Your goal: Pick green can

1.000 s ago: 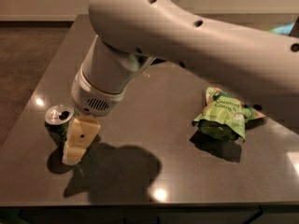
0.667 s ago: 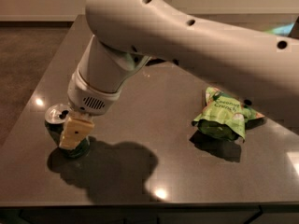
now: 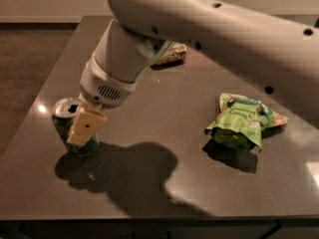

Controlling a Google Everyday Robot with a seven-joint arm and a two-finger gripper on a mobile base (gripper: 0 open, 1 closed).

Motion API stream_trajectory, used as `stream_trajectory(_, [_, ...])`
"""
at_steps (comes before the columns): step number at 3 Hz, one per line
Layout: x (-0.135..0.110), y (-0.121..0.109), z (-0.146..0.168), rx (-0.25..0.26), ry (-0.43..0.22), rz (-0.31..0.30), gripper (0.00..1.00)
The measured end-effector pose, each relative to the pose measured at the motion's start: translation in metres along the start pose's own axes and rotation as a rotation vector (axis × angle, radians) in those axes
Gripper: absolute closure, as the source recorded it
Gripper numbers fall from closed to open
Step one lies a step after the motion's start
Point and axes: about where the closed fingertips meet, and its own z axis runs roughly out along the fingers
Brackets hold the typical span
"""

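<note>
The green can (image 3: 62,124) stands near the left front of the dark table (image 3: 169,98), its silver top with pull tab showing, and it leans slightly. My gripper (image 3: 82,127) hangs from the big white arm and sits right against the can's near right side, covering part of its body. The gripper's far side is hidden behind the can and the wrist.
A light green snack bag (image 3: 241,125) with dark green lettering lies at the right. A brownish packet (image 3: 172,55) lies at the back, partly hidden behind the arm. The table's front edge (image 3: 149,217) runs close below the can, and its left edge is near.
The gripper has moved a little and closed on the can. The can now leans slightly. The snack bag has not moved.
</note>
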Motion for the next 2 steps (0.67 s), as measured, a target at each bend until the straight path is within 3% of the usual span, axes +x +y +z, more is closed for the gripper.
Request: stream_trajectory(2, [0.003, -0.024, -0.061, 0.032, -0.062, 0.013, 1.0])
